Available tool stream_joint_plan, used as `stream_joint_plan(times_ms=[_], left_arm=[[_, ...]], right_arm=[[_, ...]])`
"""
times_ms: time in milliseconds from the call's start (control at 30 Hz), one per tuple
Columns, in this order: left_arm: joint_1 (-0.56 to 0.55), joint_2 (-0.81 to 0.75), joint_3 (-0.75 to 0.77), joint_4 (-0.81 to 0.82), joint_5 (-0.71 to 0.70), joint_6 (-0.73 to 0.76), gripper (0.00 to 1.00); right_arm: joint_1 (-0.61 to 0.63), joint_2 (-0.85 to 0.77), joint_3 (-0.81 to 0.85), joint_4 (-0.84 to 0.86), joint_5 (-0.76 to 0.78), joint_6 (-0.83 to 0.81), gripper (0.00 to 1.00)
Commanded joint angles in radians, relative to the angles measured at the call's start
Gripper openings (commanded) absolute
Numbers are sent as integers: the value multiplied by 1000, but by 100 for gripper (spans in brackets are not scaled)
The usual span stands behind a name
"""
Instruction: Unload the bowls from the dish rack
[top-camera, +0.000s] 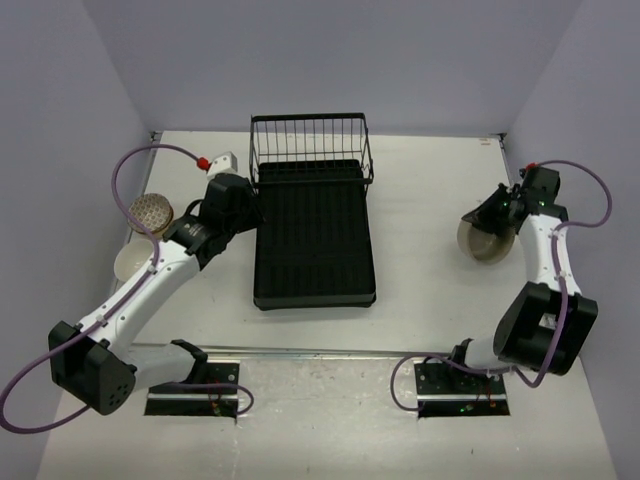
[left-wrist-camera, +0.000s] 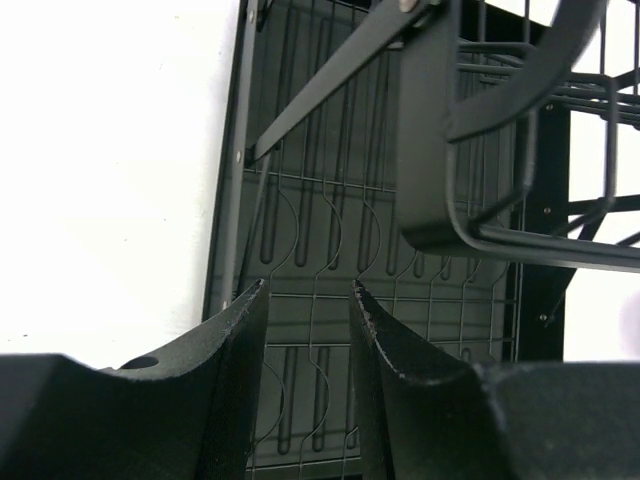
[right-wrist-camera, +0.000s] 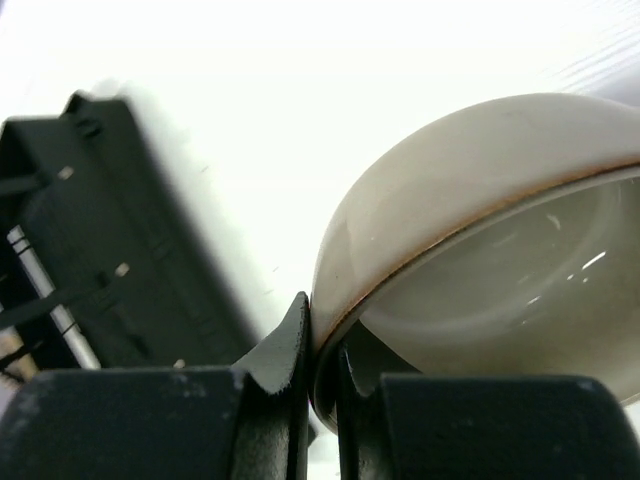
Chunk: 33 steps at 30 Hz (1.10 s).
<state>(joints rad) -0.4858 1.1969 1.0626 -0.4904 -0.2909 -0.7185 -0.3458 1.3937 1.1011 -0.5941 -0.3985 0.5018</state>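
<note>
The black dish rack (top-camera: 315, 240) lies mid-table with its wire basket (top-camera: 310, 145) at the far end; no bowl shows inside it. My left gripper (top-camera: 240, 205) hovers at the rack's far left edge, open and holding nothing. In the left wrist view its fingertips (left-wrist-camera: 305, 290) frame only the gridded rack floor (left-wrist-camera: 330, 230). My right gripper (top-camera: 497, 215) is far right of the rack, shut on the rim of a cream bowl (top-camera: 487, 238) that hangs tilted. The right wrist view shows that bowl (right-wrist-camera: 480, 230) pinched at the rim between the fingers (right-wrist-camera: 322, 340).
Left of the rack, beside my left arm, stand a net-patterned bowl (top-camera: 152, 212) and a cream bowl (top-camera: 132, 262). The rack's corner (right-wrist-camera: 100, 250) shows at the left of the right wrist view. Walls close the table on three sides.
</note>
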Motion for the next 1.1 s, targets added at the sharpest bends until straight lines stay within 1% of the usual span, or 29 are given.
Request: stream_joint_plan(times_ms=[0, 33, 133, 200, 367, 500, 833, 1067], left_arm=[[23, -10, 25, -11, 25, 57, 40], [26, -13, 22, -17, 27, 59, 40], [27, -26, 7, -20, 26, 73, 40], [29, -31, 0, -27, 22, 76, 40], [29, -40, -6, -37, 24, 90, 40], [29, -42, -4, -37, 12, 106, 40], [29, -43, -4, -40, 12, 108, 40], [30, -48, -3, -51, 2, 102, 40]], right_arm=[[-5, 31, 175, -64, 202, -106, 0], [-5, 62, 190, -93, 263, -123, 0], [-5, 109, 236, -144, 357, -152, 0], [-5, 125, 238, -151, 388, -158, 0], [-2, 177, 210, -150, 441, -169, 0], [1, 206, 181, -138, 455, -170, 0], [64, 301, 135, -133, 512, -167, 0], [93, 355, 158, -145, 555, -163, 0]])
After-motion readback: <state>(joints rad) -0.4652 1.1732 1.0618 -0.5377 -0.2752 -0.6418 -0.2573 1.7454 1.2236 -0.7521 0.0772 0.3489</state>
